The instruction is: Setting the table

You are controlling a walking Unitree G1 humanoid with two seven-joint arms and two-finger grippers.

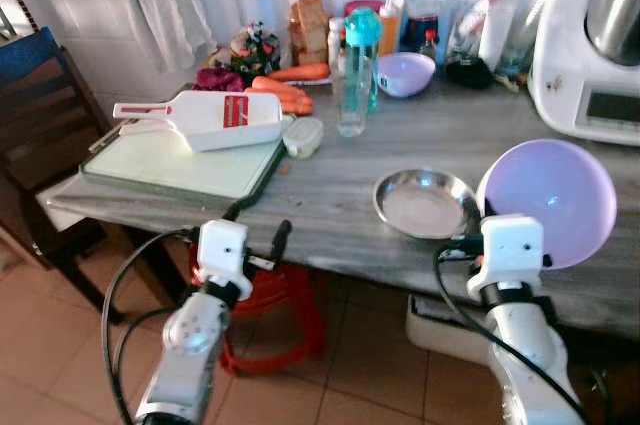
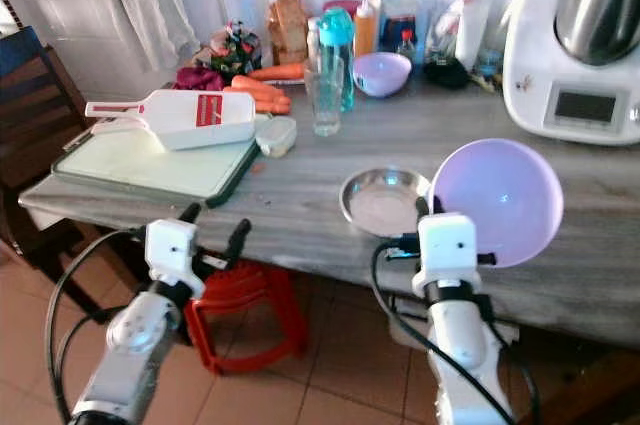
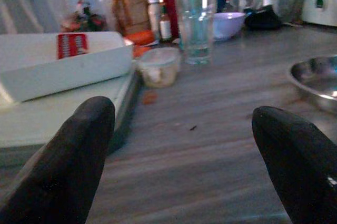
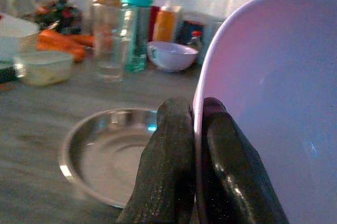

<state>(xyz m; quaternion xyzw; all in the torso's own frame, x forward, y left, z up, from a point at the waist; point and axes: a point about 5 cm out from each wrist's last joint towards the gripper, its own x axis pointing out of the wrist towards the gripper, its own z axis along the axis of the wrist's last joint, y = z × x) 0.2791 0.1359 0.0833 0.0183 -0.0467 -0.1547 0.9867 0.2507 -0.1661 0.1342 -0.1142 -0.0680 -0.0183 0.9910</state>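
Note:
My right gripper is shut on the rim of a large lilac bowl, one finger on each side of the wall. The bowl is tipped nearly on edge above the front right part of the grey wooden table. Just left of it a shallow steel dish lies flat. A smaller lilac bowl stands at the back beside a clear glass and a teal-capped bottle. My left gripper is open and holds nothing, level with the table's front edge near the cutting board.
A white scoop lies on the cutting board, with a small lidded tub and carrots nearby. Jars and bottles line the tiled wall. A white kitchen machine is at the back right. A dark chair stands left; a red stool is under the table.

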